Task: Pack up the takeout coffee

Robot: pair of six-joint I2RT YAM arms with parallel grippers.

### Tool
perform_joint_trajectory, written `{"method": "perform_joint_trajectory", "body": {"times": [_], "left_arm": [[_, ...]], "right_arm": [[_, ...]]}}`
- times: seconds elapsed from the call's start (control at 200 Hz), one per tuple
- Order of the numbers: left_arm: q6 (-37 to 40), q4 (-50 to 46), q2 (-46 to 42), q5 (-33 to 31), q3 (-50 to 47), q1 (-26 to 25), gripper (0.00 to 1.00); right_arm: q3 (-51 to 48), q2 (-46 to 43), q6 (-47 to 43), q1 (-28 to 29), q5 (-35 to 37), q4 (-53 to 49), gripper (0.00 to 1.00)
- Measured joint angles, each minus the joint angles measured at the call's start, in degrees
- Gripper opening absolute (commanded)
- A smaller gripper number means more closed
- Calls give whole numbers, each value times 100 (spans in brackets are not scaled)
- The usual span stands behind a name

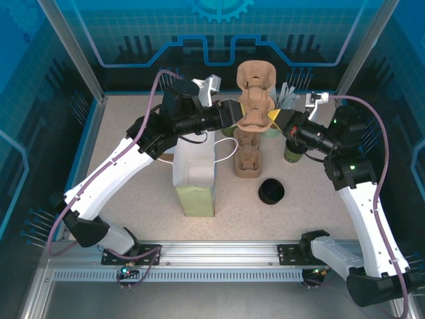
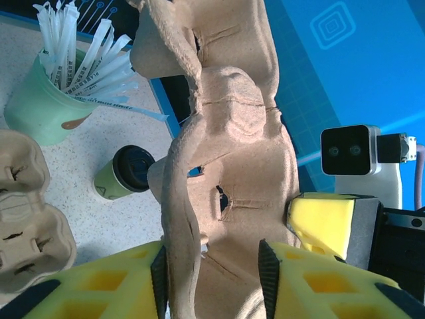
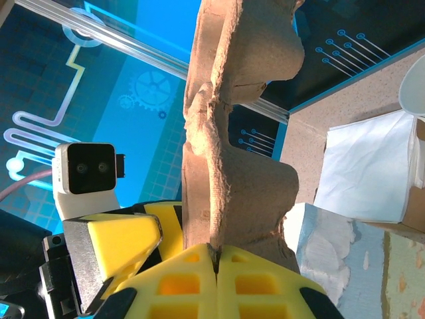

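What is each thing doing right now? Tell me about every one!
lifted cup carrier: up in the air between both pincers.
left pincer: open around the carrier's edge.
right pincer: shut, pinching the carrier's edge.
coffee cup: upright on the table, not packed.
mint cup: upright, full of wrapped sticks.
spare carrier: resting on the table.
paper bag: standing on the table.
black lid: lying alone.
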Motion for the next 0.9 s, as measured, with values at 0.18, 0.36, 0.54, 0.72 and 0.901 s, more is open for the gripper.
{"method": "perform_joint_trajectory", "body": {"times": [0.18, 0.36, 0.54, 0.72, 0.901], "left_arm": [[-33, -2, -2, -2, 0, 0, 21], [-13, 0, -2, 0, 0, 0, 13], [-7, 4, -42, 2, 0, -2, 9], [83, -48, -195, -2, -15, -17, 8], [400, -374, -459, -157, -81, -210, 8]], "right_arm": [[-17, -20, 70, 0, 0, 26, 1], [-57, -31, 90, 0, 0, 61, 7], [-109, -48, -44, 24, 2, -55, 23], [-68, -170, -728, 26, 111, -734, 40], [323, -271, -2031, -138, 219, -1836, 64]]}}
